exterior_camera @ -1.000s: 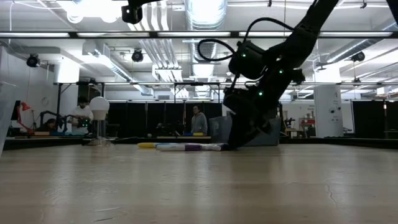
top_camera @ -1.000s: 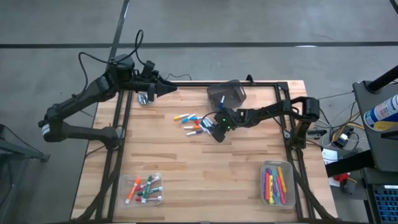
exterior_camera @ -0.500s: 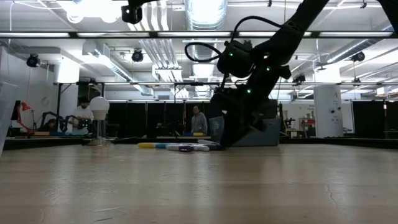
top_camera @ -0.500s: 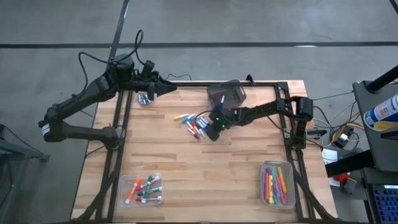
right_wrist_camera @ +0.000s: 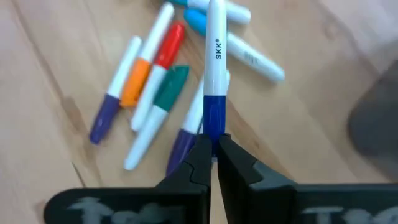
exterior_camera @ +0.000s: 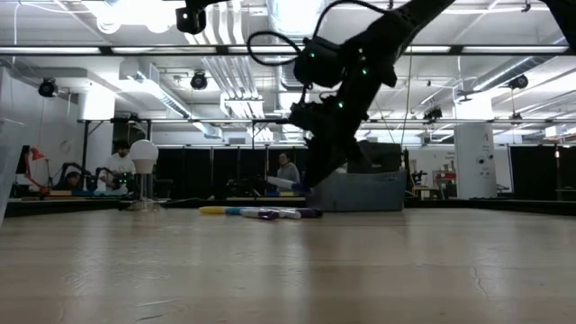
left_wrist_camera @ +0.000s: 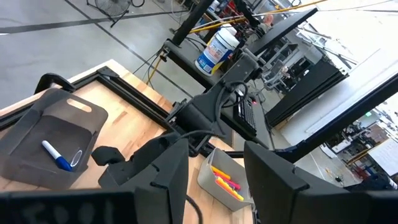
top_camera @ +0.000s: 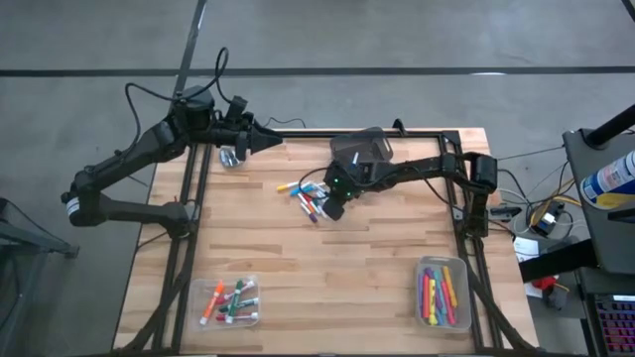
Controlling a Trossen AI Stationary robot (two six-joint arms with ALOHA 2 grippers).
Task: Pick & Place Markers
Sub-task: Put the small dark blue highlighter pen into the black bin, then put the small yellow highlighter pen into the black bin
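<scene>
Right wrist view: my right hand (right_wrist_camera: 214, 146) pinched on blue-capped marker (right_wrist_camera: 215, 68) above loose pile (right_wrist_camera: 149, 93) | left hand (left_wrist_camera: 214, 180) parted, empty, at counter (top_camera: 298, 268) far corner

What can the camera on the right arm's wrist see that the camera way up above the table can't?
Only the wrist camera shows the right claw pinched shut on a white marker with a blue cap, lifted above the loose markers.

Only the high camera shows the whole table, the left claw waiting near the far left corner, a tray of markers near the left front, another tray near the right front, and a dark bin.

Both show the loose markers on the wood and the right claw above them.
</scene>
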